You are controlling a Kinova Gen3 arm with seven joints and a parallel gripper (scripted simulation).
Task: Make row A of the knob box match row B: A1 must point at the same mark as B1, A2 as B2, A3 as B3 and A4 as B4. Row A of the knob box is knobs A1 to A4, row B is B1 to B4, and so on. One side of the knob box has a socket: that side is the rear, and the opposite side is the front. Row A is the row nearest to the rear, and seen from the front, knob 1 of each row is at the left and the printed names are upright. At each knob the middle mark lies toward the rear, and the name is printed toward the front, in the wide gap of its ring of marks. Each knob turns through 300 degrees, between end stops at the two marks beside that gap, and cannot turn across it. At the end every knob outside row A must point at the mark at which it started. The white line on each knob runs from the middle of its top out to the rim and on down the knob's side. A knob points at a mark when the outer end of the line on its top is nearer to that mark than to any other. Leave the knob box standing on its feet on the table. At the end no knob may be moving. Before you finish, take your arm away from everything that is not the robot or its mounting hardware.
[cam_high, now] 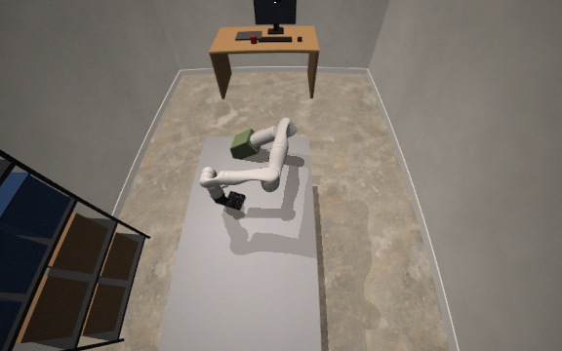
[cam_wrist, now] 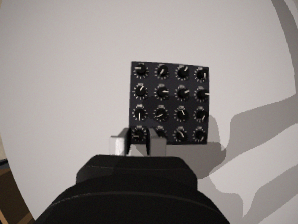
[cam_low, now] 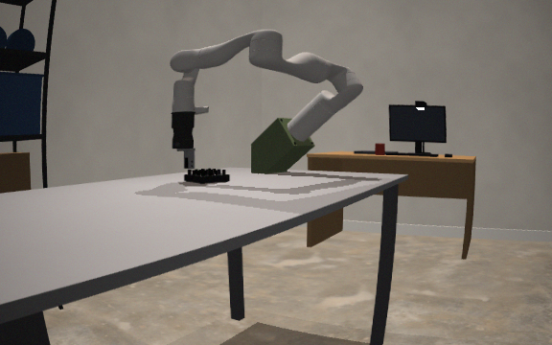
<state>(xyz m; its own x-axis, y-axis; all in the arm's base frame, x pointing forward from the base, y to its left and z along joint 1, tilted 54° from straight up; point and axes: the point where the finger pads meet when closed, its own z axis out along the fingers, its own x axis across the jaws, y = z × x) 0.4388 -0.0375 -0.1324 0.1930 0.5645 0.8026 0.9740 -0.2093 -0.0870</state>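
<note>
The knob box (cam_wrist: 168, 103) is a small black square plate with four rows of black knobs, each with a white line. It stands flat on the grey table (cam_high: 242, 253) and also shows in the overhead view (cam_high: 235, 200) and the side view (cam_low: 206, 176). My gripper (cam_wrist: 138, 137) points straight down over the box's corner that is nearest and leftmost in the wrist view. Its fingers stand partly open on either side of the corner knob (cam_wrist: 139, 133), just above it or at its top. I cannot read the knob names. In the side view the gripper (cam_low: 189, 165) hangs at the box's left end.
The arm's green base block (cam_high: 242, 143) stands on the table's far end, behind the box. A shelf rack (cam_high: 32, 244) stands left of the table. A wooden desk (cam_high: 264, 46) with a monitor stands at the far wall.
</note>
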